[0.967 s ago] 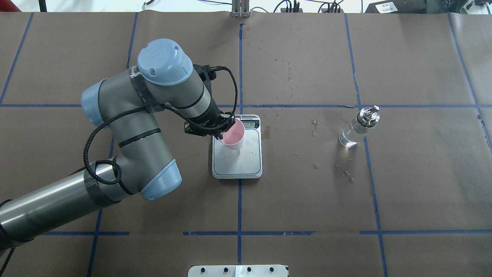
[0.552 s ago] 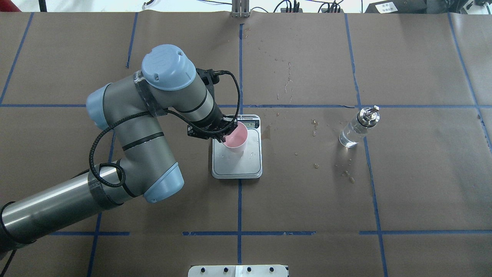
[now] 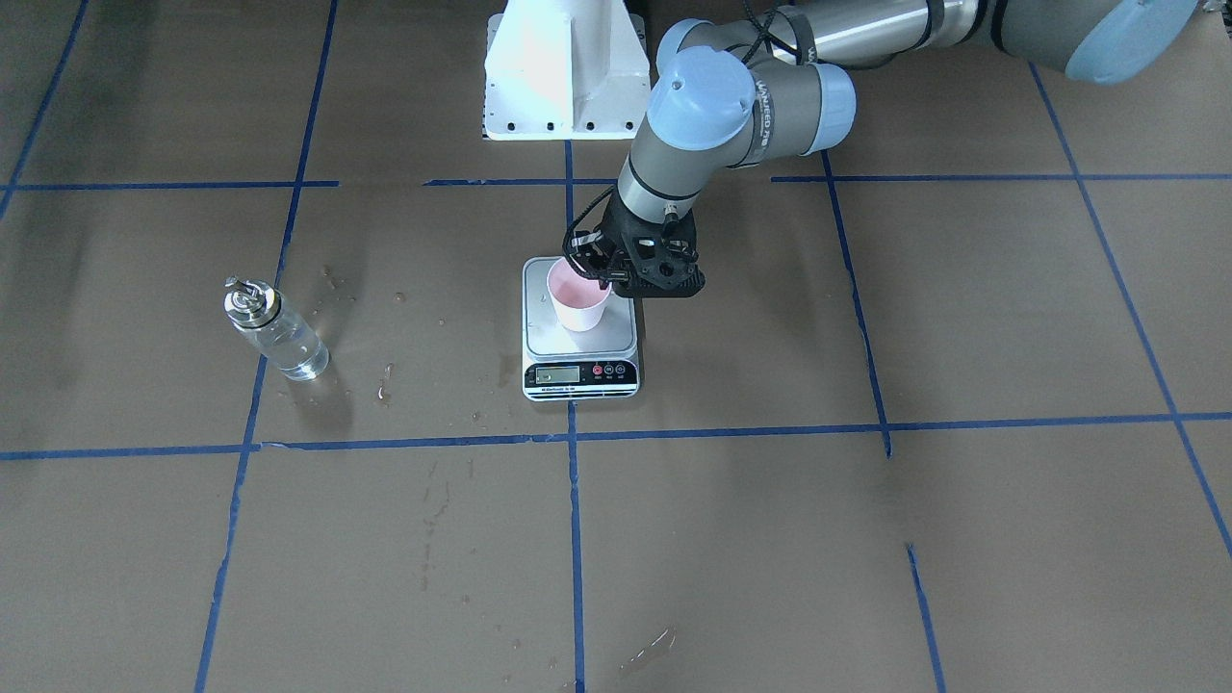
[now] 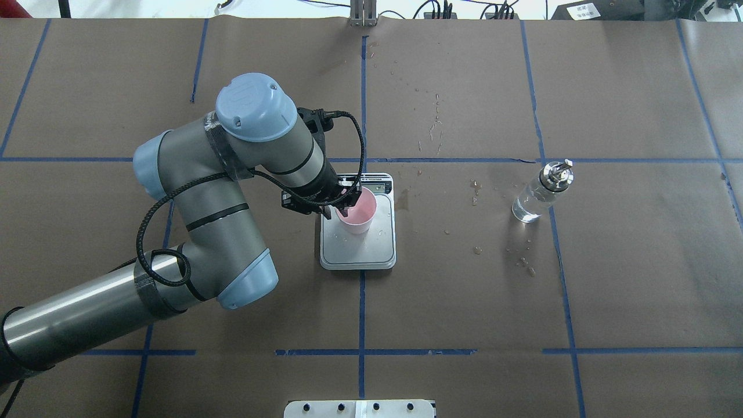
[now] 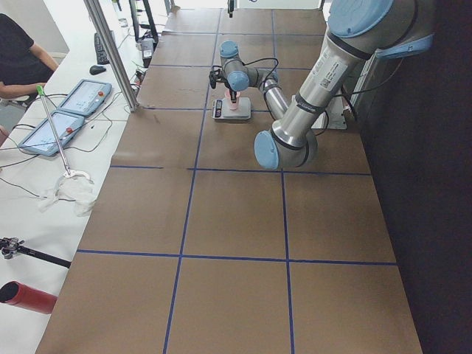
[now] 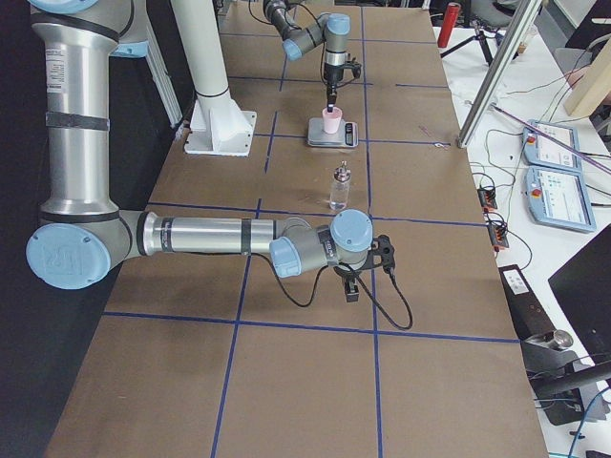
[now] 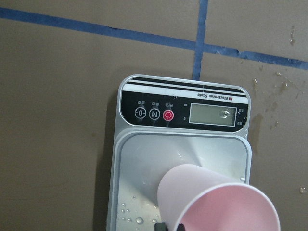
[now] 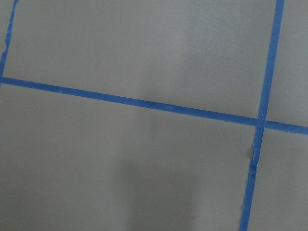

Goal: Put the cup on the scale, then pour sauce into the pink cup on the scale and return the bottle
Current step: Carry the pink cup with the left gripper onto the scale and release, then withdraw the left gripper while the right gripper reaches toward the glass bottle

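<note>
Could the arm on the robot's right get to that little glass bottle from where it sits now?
Probably yes. The bottle stands upright by itself, and nothing stands between it and the right claw. The left claw is well off to the side, letting go of the cup on the scale.

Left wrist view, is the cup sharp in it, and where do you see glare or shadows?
Left wrist view: the cup is fairly sharp but cropped by the bottom edge; the scale labels read clearly, and a soft shadow or reflection of the cup lies on the platform toward the display. Overhead view: the bottle has bright glints on its metal cap.
</note>
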